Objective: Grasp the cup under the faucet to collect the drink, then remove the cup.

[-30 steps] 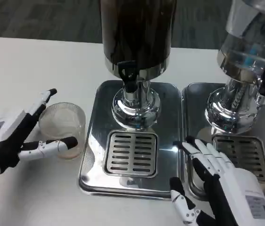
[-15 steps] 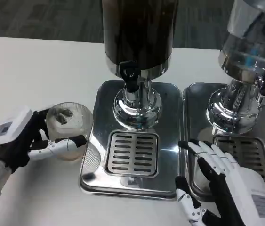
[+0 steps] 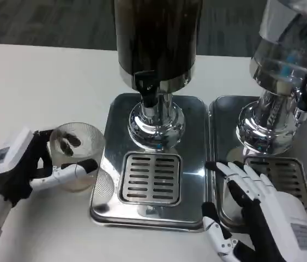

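Observation:
A clear plastic cup [image 3: 77, 156] stands on the white table just left of the drip tray [image 3: 112, 164], not under the faucet [image 3: 148, 88]. My left hand [image 3: 21, 166] grips it: the thumb lies across its front and dark fingers show through its far wall. The black faucet hangs from the dark-drink dispenser [image 3: 156, 38], above the slotted grate [image 3: 150, 177]. Over the front edge between the two trays, my right hand [image 3: 257, 204] stays open with fingers spread, holding nothing.
A second dispenser [image 3: 289, 54] with a clear tank stands at the right on its own steel tray [image 3: 227, 117], its black tap [image 3: 306, 93] pointing forward. White table stretches to the left and behind the cup.
My left hand went from open beside the cup to wrapped around it, and the cup has shifted slightly toward the tray. The right hand has barely moved.

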